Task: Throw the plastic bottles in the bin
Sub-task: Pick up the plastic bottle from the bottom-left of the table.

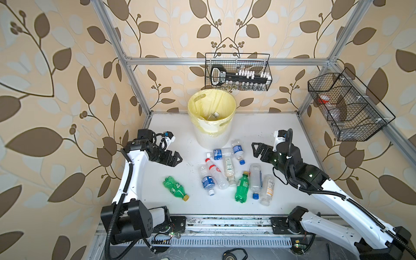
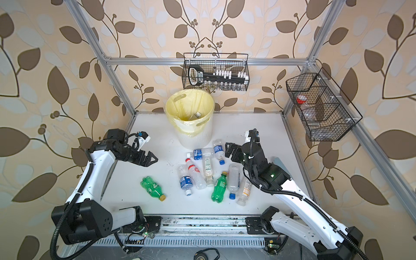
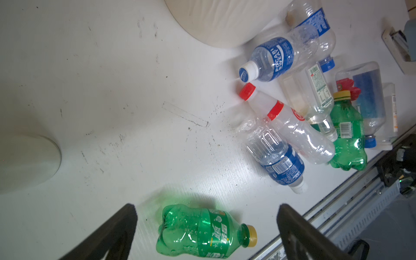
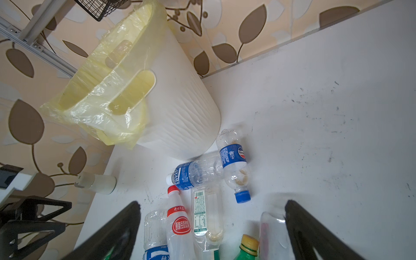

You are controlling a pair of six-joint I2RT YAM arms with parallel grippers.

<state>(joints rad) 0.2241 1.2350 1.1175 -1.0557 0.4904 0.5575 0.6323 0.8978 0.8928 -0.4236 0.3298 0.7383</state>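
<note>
Left claw [image 3: 207, 206] hangs spread near lone green bottle [image 3: 202, 231]; right claw [image 4: 212, 202] spread beside clustered plastic bottles [image 4: 180, 227].

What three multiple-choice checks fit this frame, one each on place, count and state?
1. Where does the lone green bottle lie?
A. Inside the bin
B. On the table, apart from the pile, on the left arm's side
C. In a wire basket

2. How many green bottles lie on the table?
A. One
B. Two
C. Four

3. How do the left gripper and the right gripper stand?
A. Both open, holding nothing
B. Left shut on a bottle
C. Right shut on a bottle

Key:
1 B: both top views show it alone on the table near the left arm.
2 B: the second green bottle lies in the pile.
3 A: both top views show spread jaws above the table, gripping nothing.
</note>
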